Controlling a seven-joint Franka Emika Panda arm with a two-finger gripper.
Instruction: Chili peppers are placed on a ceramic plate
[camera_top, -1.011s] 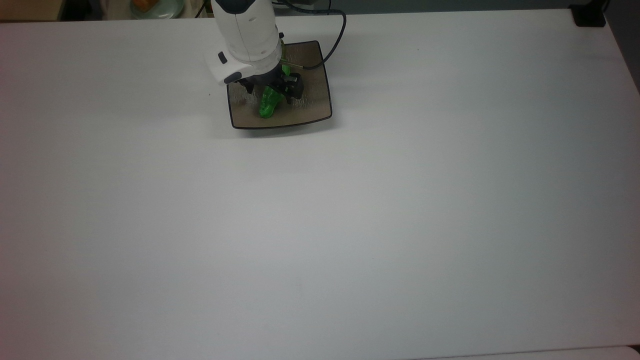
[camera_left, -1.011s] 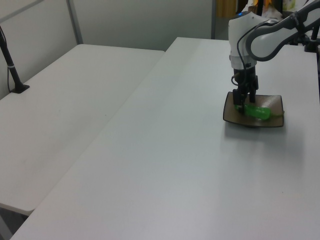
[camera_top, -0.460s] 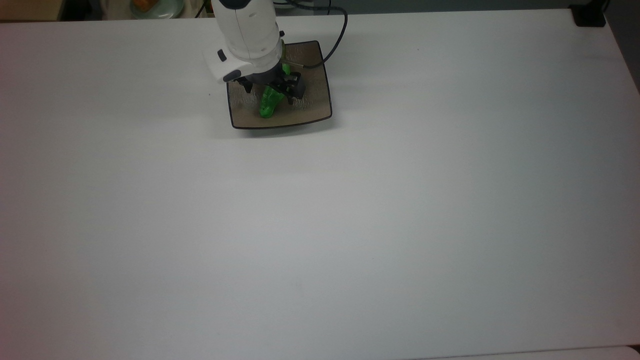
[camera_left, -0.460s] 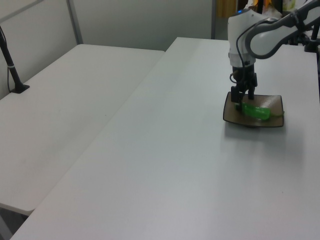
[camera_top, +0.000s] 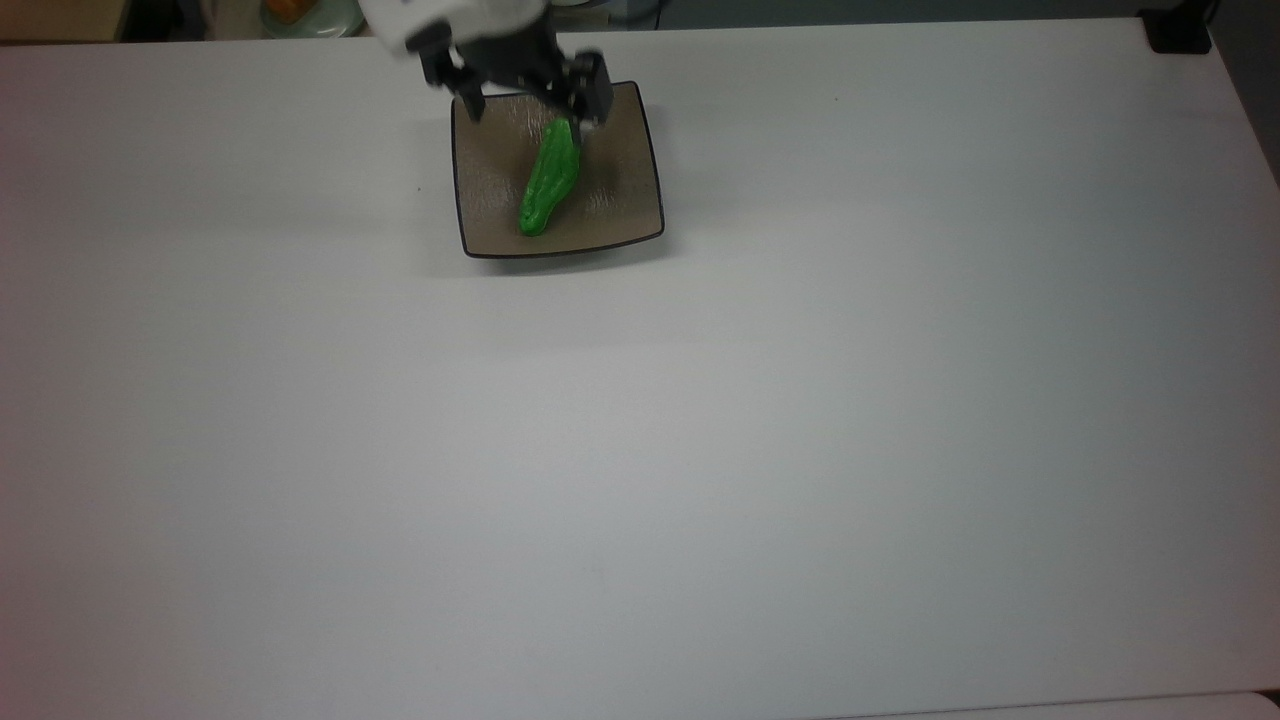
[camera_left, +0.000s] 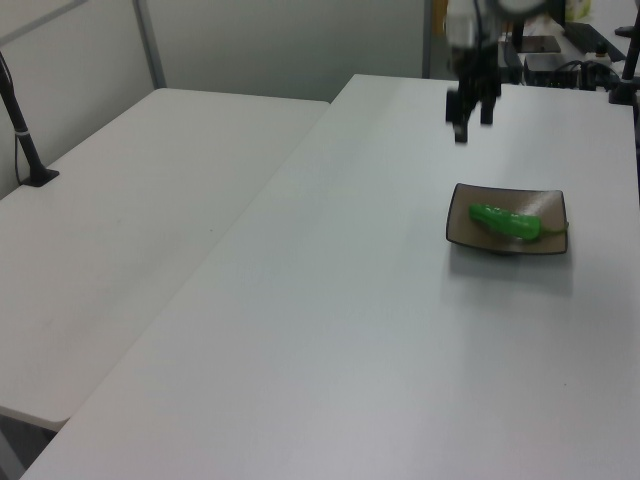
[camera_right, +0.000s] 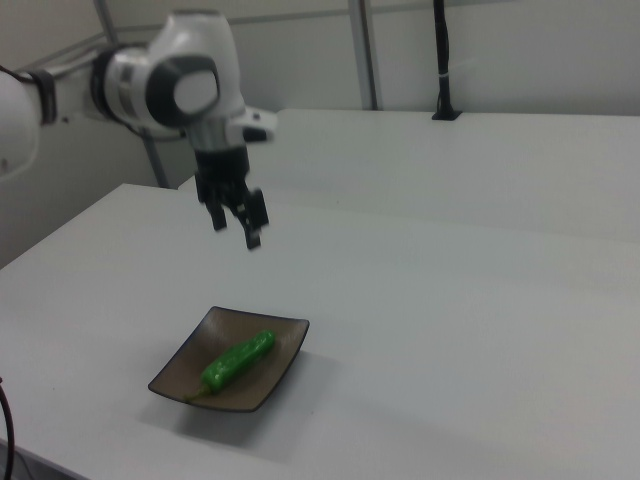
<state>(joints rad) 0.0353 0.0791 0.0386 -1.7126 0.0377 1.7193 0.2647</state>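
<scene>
Presently catalogued, view by view.

Top view: the ceramic plate is seen on the white table, near the far edge. The chili pepper is laid diagonally across the plate's middle, its narrower end pointing toward the top view's lower left. Its stem end is overlapped by a dark finger of the gripper. The fingers are spread apart with nothing between them. The arm above the gripper is cut off by the frame's upper edge and is blurred.

Left view: the plate is shown with the pepper lying flat in it, and a thin stem reaches toward the left view's right rim. The gripper is held well above the table and apart from the plate, fingers parted and empty. Its wrist is blurred and cropped at the top.

Right view: the plate and pepper are seen near the table's front edge. The stem end is hard to make out. The gripper is held high above the plate, open and empty. The white arm is cut off at the right view's left.
</scene>
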